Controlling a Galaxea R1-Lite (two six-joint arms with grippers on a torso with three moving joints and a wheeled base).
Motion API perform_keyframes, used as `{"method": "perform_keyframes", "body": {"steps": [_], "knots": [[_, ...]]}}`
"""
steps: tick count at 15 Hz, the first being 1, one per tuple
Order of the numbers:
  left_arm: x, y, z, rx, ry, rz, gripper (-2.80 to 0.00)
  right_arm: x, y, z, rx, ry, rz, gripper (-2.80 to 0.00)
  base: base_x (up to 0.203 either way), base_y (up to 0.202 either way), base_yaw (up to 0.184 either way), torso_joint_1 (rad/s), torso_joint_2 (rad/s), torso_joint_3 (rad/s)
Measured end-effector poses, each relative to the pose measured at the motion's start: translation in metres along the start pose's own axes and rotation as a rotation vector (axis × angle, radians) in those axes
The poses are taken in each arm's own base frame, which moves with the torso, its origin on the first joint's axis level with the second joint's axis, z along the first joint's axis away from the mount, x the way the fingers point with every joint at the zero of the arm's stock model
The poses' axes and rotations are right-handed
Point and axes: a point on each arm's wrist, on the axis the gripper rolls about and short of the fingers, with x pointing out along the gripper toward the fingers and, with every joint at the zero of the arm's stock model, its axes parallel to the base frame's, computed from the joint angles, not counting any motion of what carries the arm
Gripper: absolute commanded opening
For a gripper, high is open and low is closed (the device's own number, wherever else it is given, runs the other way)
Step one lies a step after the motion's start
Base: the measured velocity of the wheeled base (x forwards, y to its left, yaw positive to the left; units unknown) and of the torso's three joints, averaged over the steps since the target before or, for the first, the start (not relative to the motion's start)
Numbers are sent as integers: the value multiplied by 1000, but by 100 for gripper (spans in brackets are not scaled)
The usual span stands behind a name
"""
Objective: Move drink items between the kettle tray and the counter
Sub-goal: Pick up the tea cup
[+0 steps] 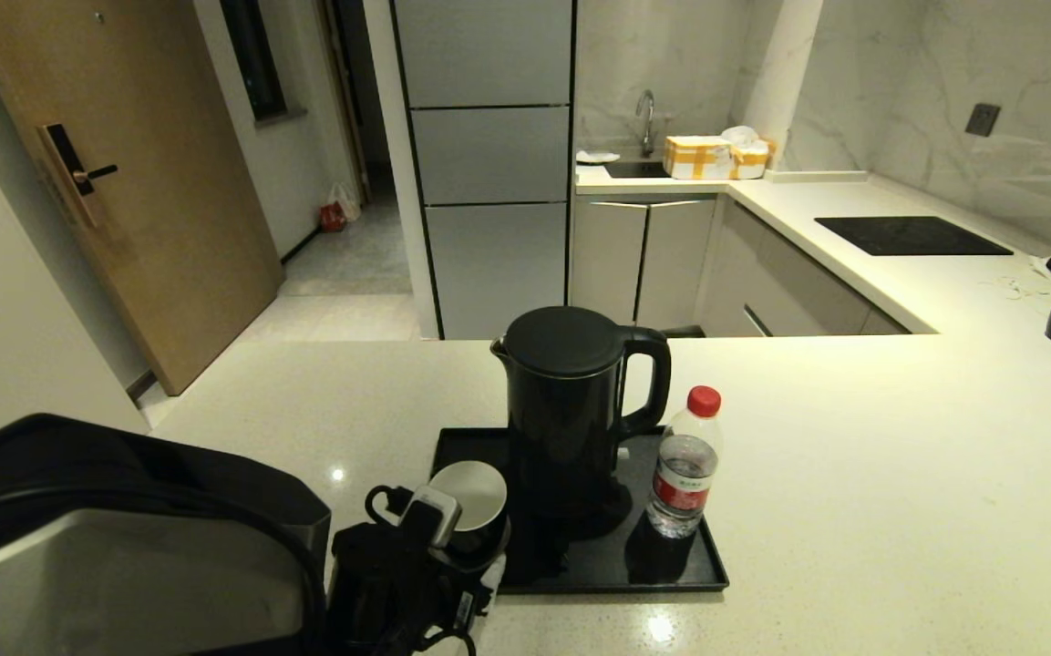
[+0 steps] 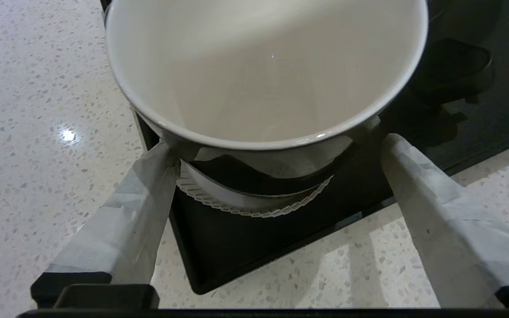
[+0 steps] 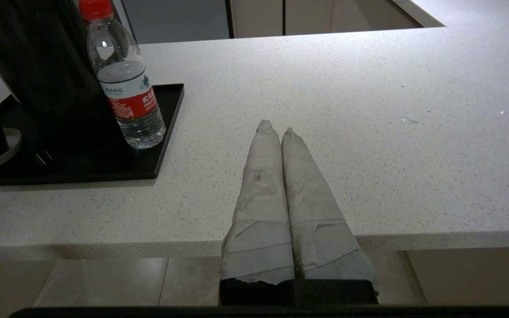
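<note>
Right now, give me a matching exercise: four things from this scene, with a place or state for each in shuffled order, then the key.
Things:
1. tall black electric kettle
2. black mug with white interior
3. small clear red-capped water bottle
4. right gripper

Places or states:
A. stands on a white ridged coaster at the near left corner of the flat black tray, between the open jaws of the left gripper
B. jaws shut, over the edge of the pale speckled counter
C. at the middle of the tray, lid closed
D. at the right side of the tray, beside the kettle

Pairs: 1-C, 2-A, 3-D, 4-B
</note>
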Motion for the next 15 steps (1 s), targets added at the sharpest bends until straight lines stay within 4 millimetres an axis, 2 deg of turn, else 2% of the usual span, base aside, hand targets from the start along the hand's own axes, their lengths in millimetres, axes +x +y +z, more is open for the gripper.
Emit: {"method": "perform_keyframes", "body": {"steps": [15], "knots": [[28,2,4,-6,-45,99,0,0,0,0,0,0,1,-280,0,0,0,0,0,0]]}}
